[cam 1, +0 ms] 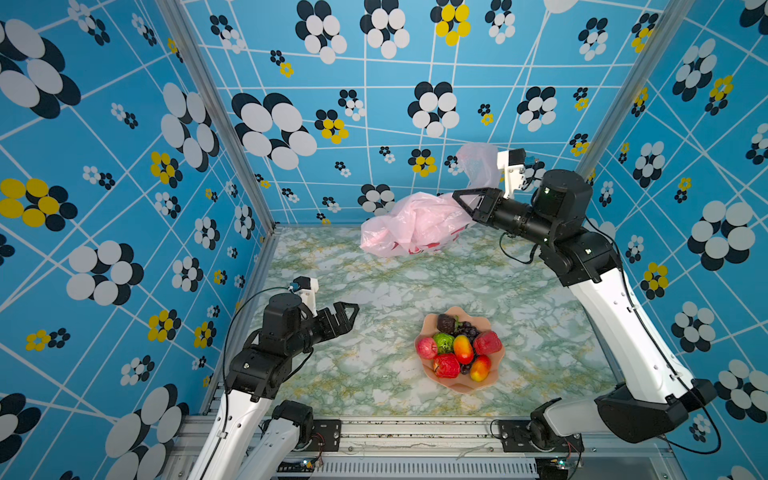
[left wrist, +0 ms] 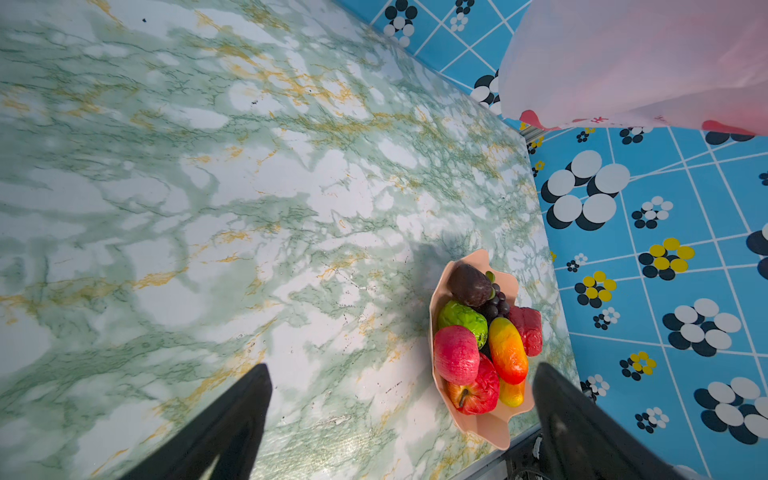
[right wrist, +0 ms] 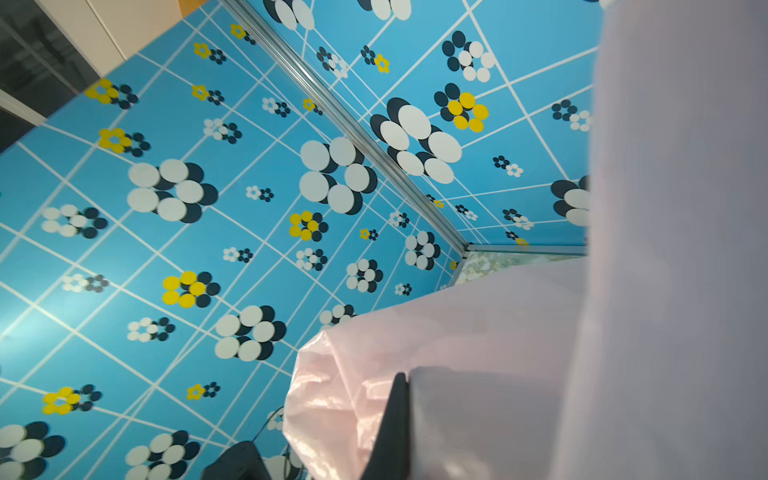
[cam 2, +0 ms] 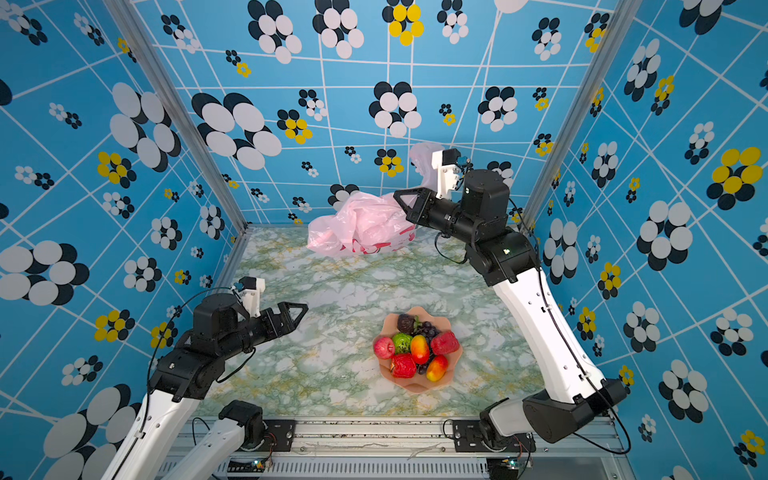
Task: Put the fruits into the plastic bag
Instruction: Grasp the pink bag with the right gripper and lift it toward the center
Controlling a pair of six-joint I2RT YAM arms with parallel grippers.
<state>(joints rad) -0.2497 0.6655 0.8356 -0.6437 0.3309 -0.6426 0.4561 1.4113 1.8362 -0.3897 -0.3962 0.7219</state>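
nothing bagged yet: all the fruits (cam 1: 462, 348) sit in the bowl (cam 1: 461, 388); right jaws pinch the plastic bag (cam 1: 415, 224), left jaws spread and empty.

The tabletop (cam 1: 353, 374) is a flat surface with a green-and-white marble pattern, veined here and there in yellow. A peach-pink scalloped bowl (cam 1: 459, 388) stands directly on it in the near half, right of centre in both top views. A crumpled pale pink plastic bag (cam 1: 407, 224) droops over the far edge. Whether its lowest fold touches the marble cannot be told.
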